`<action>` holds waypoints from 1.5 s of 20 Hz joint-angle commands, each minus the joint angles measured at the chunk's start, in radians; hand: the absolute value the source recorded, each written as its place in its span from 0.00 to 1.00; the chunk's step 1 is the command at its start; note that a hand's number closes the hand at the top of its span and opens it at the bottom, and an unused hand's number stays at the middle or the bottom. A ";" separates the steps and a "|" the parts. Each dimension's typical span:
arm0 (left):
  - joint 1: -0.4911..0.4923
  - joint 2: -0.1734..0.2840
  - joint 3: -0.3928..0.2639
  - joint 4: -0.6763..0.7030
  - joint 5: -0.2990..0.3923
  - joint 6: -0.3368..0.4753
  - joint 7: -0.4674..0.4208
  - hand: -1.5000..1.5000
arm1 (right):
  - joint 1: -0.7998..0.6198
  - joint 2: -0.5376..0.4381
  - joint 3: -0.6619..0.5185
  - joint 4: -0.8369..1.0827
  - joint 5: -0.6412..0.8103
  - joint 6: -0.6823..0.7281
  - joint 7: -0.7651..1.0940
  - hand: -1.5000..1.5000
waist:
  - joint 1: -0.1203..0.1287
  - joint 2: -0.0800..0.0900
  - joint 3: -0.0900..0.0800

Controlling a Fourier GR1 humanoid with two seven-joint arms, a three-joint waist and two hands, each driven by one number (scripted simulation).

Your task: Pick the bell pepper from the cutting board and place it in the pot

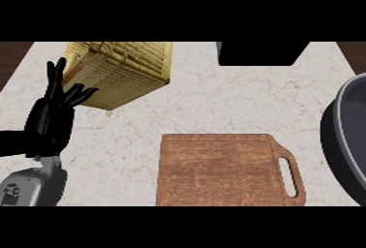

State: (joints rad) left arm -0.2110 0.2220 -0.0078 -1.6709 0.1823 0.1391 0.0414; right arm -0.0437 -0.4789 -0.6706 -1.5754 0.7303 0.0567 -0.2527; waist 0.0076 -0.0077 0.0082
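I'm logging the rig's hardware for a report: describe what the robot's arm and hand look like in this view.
Only the left arm shows. The left hand is glossy black all over, with slender, segmented fingers and a thumb above a broad palm. Below it, the forearm is a smooth, rounded grey shell with a small dark marking printed near the picture's left edge. No cables or sleeves are visible. The right hand is out of view.

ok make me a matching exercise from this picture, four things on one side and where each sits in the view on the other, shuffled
Things:
1. cutting board
2. wicker basket
3. pot
4. left hand

Places:
A. right edge, partly cut off
B. left side, fingers up, resting
C. lower middle, handle slot to the right
D. upper left, in front of the hand's fingertips

Pairs: 1-C, 2-D, 3-A, 4-B
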 commanded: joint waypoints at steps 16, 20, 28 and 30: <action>-0.056 -0.005 0.054 0.101 -0.028 0.024 0.027 0.50 | -0.225 -0.070 0.050 0.504 -0.158 0.153 -0.239 0.00 | -0.012 0.009 -0.008; 0.000 -0.003 0.062 0.073 -0.020 0.012 0.001 0.50 | -0.292 -0.081 -0.064 0.547 -0.309 0.228 -0.172 0.00 | -0.012 0.008 -0.008; -0.017 0.000 0.053 0.037 -0.036 0.012 0.031 0.50 | -0.255 -0.139 -0.214 0.688 -0.481 0.300 -0.178 0.00 | -0.008 0.010 -0.007; -0.046 -0.028 0.043 0.074 -0.045 0.029 0.025 0.50 | -0.262 -0.135 -0.243 0.661 -0.526 0.297 -0.165 0.00 | -0.015 0.009 -0.007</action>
State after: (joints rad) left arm -0.2149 0.2084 0.0195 -1.6677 0.1642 0.1214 0.0361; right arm -0.3166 -0.5942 -0.8526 -0.9638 0.2728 0.3477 -0.3831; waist -0.0043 -0.0123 0.0078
